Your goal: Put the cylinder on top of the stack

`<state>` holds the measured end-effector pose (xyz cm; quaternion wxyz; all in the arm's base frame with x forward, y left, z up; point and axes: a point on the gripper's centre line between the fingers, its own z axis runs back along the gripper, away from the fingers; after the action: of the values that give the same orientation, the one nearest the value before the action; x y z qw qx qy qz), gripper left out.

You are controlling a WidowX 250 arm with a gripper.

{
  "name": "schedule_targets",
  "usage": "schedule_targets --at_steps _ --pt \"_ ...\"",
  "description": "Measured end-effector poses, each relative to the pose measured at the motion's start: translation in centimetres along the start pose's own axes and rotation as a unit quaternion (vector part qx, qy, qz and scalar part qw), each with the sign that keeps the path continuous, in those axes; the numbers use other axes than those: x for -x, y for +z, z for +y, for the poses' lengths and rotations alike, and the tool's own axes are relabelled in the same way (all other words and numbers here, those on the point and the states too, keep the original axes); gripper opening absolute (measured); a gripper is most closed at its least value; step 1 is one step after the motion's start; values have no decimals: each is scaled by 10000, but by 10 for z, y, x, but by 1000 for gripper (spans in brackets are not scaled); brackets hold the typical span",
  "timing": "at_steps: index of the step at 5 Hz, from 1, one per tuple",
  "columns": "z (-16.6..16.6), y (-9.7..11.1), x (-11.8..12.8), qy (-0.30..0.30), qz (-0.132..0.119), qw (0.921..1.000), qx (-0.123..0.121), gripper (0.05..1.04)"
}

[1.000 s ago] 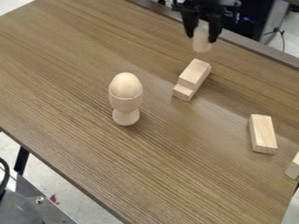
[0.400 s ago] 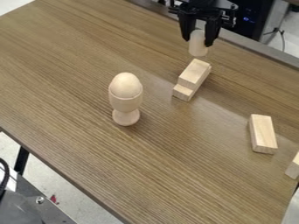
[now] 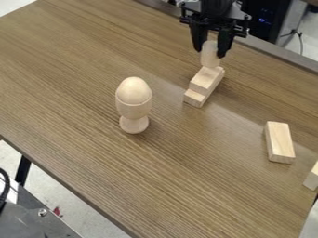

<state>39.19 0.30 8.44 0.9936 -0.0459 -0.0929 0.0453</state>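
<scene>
The black gripper (image 3: pixel 210 51) hangs at the upper right of the table, shut on the pale wooden cylinder (image 3: pixel 210 56), which is upright between its two fingers. Just below is the stack of two light wooden blocks (image 3: pixel 203 82), the upper one set back so that the lower one's front end shows. The cylinder's bottom overlaps the far end of the upper block in the view; whether they touch, I cannot tell.
A wooden egg in an egg cup (image 3: pixel 134 105) stands left of the stack on the brown table (image 3: pixel 93 162). One loose block (image 3: pixel 279 142) lies to the right, and another block (image 3: pixel 312 177) is at the right edge.
The gripper has come down and toward the camera with the cylinder in its hold, from beyond the stack to its far end. The blocks and the egg cup have stayed where they were.
</scene>
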Motion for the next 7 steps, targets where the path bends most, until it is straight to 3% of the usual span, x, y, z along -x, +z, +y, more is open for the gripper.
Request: schedule_targets --at_steps 3,7 --pt "2 -12 7 -71 163 9998 -109 531" --pt "-2 -12 7 -114 183 9997 -62 539"
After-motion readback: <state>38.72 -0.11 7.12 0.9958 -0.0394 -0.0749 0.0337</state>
